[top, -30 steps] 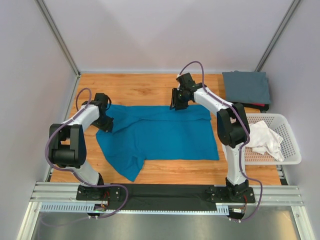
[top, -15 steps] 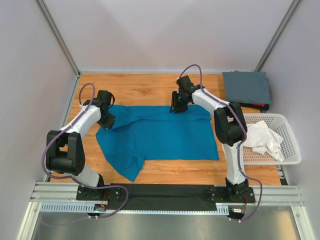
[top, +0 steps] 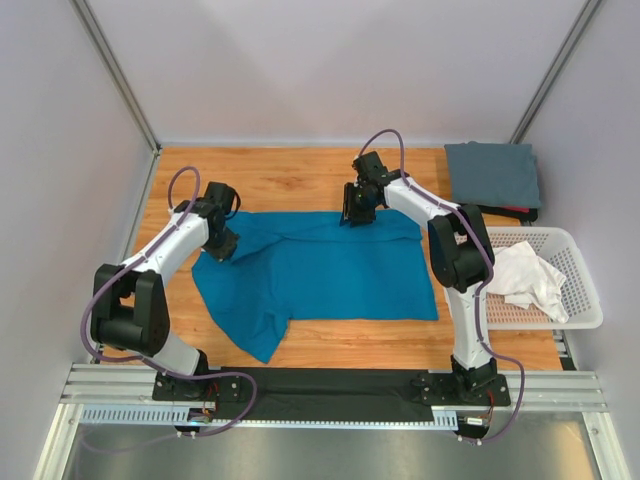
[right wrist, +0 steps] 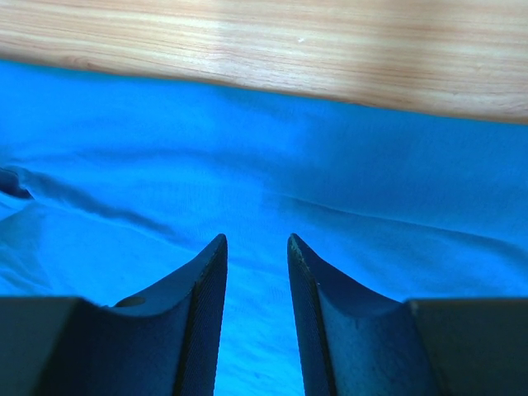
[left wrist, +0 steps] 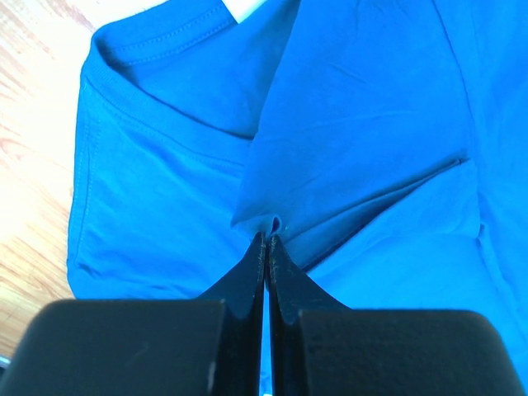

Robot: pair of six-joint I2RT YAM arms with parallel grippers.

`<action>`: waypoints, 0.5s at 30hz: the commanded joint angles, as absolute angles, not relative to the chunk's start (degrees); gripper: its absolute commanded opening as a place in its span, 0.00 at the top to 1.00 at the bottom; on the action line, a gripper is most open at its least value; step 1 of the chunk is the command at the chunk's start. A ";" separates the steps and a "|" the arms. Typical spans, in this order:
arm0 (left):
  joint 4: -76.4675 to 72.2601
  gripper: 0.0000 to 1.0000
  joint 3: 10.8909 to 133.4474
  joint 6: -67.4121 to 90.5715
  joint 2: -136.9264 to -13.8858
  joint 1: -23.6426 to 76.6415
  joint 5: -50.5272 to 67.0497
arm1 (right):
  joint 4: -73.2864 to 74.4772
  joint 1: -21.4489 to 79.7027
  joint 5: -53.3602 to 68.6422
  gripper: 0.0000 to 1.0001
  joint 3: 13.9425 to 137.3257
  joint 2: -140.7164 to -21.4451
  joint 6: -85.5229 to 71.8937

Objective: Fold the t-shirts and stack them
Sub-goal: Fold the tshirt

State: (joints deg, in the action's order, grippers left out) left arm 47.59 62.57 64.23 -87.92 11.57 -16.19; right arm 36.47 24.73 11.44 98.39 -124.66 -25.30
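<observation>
Wooden table (top: 300, 175), teal t-shirt (top: 330, 270) spread, left pincer (left wrist: 266, 238) pinching a fold

Spread t-shirt (top: 330, 270) centred on table (top: 290, 175), folded t-shirt (top: 492, 175) far right — basket (top: 580, 285) before it, crumpled t-shirt (top: 520, 275) inside

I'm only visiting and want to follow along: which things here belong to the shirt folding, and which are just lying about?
Part of the job:
teal-blue t-shirt, spread out, pinched by the shut left gripper; right gripper, open over its far edge; folded grey t-shirt; crumpled white t-shirt.

Just lying about:
white basket holding the white t-shirt; wooden table.
</observation>
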 commanded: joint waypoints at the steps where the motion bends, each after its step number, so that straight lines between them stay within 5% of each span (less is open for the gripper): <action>1: 49.13 1.00 63.81 65.48 -85.34 12.74 -17.49 | 35.77 25.14 10.90 0.63 98.26 -124.45 -26.02; 15: 49.83 1.00 63.46 66.88 -85.87 15.82 -16.61 | 35.68 25.14 11.07 0.64 98.09 -124.37 -25.75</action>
